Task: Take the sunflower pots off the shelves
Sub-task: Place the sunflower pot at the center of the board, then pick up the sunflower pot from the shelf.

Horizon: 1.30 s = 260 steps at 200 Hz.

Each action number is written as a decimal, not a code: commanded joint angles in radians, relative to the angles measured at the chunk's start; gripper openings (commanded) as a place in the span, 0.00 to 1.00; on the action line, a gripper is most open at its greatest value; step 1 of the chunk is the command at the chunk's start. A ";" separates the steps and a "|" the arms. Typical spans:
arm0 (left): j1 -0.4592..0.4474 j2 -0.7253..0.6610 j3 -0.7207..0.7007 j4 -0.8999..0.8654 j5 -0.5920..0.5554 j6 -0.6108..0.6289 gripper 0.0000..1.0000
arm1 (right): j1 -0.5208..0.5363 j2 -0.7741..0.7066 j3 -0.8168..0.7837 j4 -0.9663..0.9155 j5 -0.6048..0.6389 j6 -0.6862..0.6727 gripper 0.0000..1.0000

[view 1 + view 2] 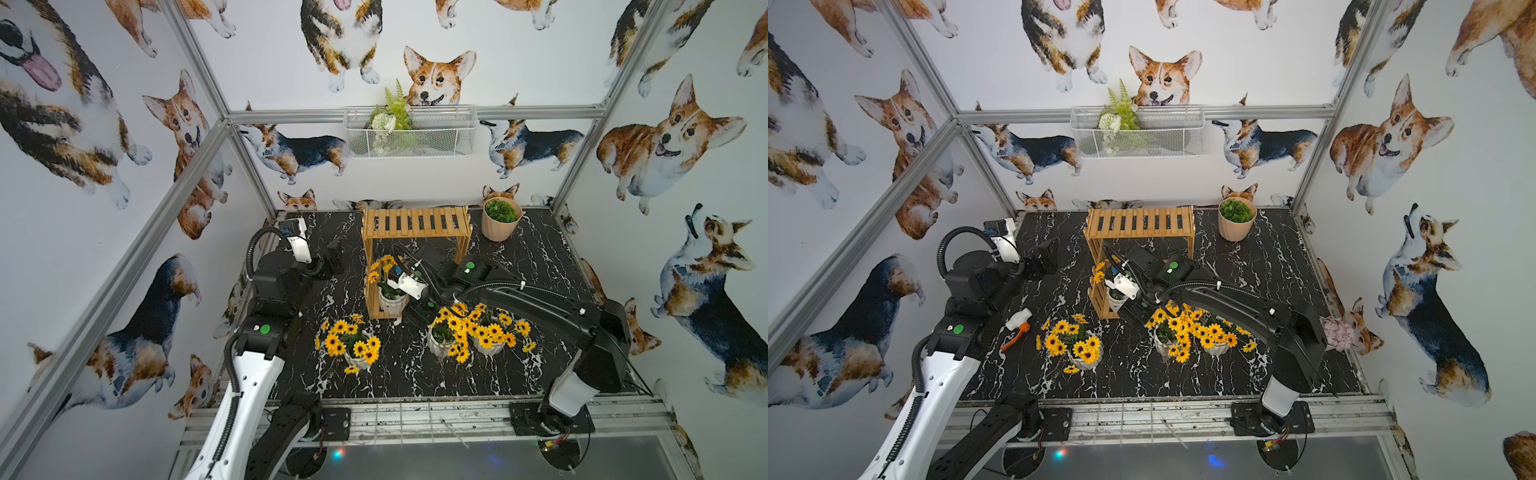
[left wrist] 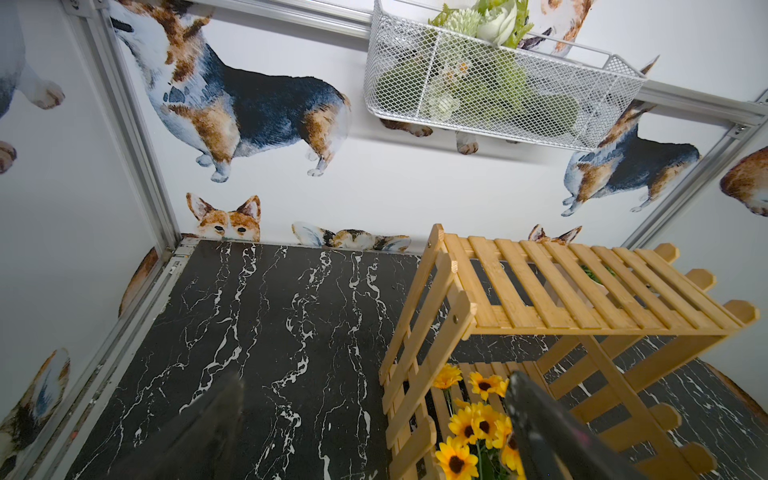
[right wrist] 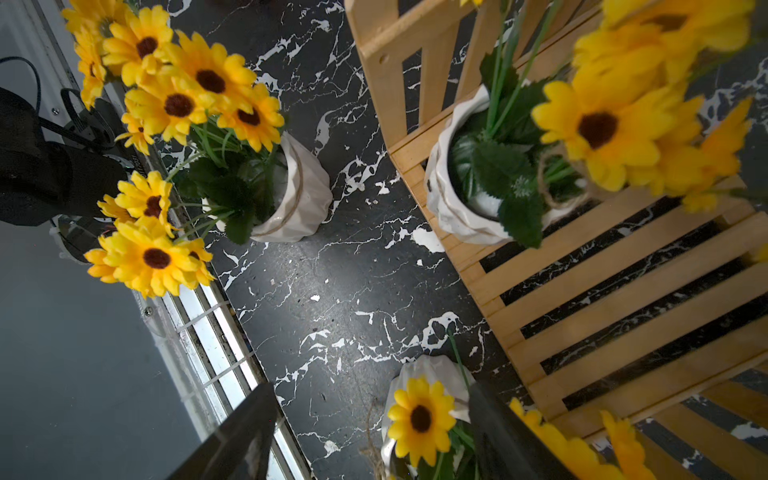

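The light-wood shelves stand at the back of the table, and the top board is bare. One sunflower pot sits at the left end of the lower shelf. Three other sunflower pots stand on the table in front, one at the left and two side by side to the right. My right gripper is open, low beside the shelves. A pot on the table shows between its fingers. My left gripper is open over bare table, left of the shelves.
A beige pot with a green plant stands at the back right. A white wire basket with fern hangs on the back wall. A white and orange object lies by the left arm. A pink flower bunch sits at the right edge.
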 commanded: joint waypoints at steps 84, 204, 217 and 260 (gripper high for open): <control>0.010 0.013 0.017 0.046 -0.008 -0.007 1.00 | -0.014 0.203 0.202 -0.085 -0.001 -0.129 0.73; 0.011 0.014 0.011 0.044 -0.016 -0.002 1.00 | -0.027 0.353 0.348 -0.102 0.005 -0.169 0.65; 0.011 0.015 0.011 0.045 -0.016 -0.002 1.00 | -0.027 0.362 0.351 -0.102 0.011 -0.172 0.64; 0.011 0.015 0.011 0.046 -0.016 0.001 1.00 | -0.028 0.392 0.364 -0.100 0.029 -0.178 0.59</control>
